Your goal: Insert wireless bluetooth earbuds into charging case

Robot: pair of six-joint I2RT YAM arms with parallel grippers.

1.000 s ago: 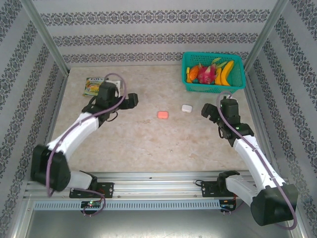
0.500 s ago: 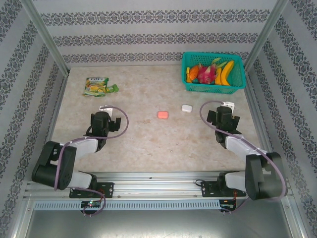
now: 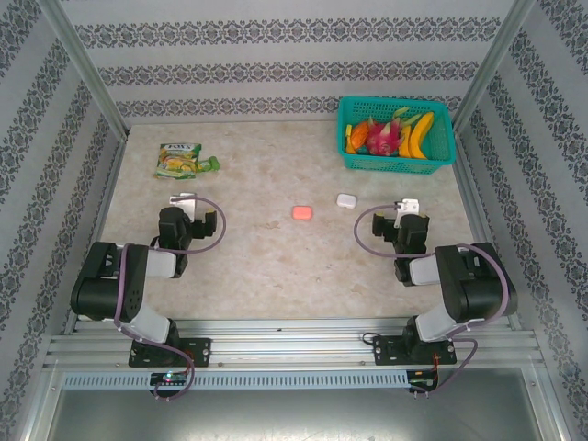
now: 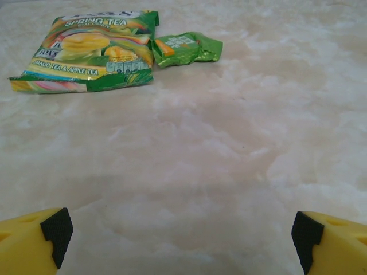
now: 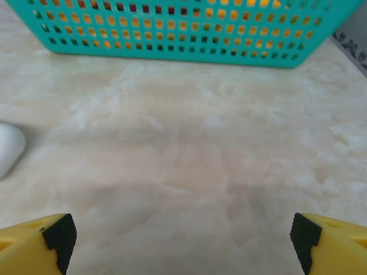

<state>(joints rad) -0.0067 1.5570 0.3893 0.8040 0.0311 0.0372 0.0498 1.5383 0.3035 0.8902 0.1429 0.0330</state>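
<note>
Looking down from above, the pink charging case (image 3: 301,212) and white charging case (image 3: 345,199) lie near each other mid-counter (image 3: 276,266); the earbuds are too small to make out. The left claw (image 3: 188,219) and right claw (image 3: 401,225) sit low on either side, well apart from both cases, near their bases. A teal basket (image 3: 395,158) of fruit stands at the far right.

At the left wrist, the left claw (image 4: 180,232) gapes wide over bare counter, with a tea packet (image 4: 86,51) and green sachet (image 4: 183,48) ahead.

At the right wrist, the right claw (image 5: 180,238) is spread wide and grips nothing; the white case (image 5: 8,149) shows at the left edge and the basket (image 5: 183,28) beyond.
</note>
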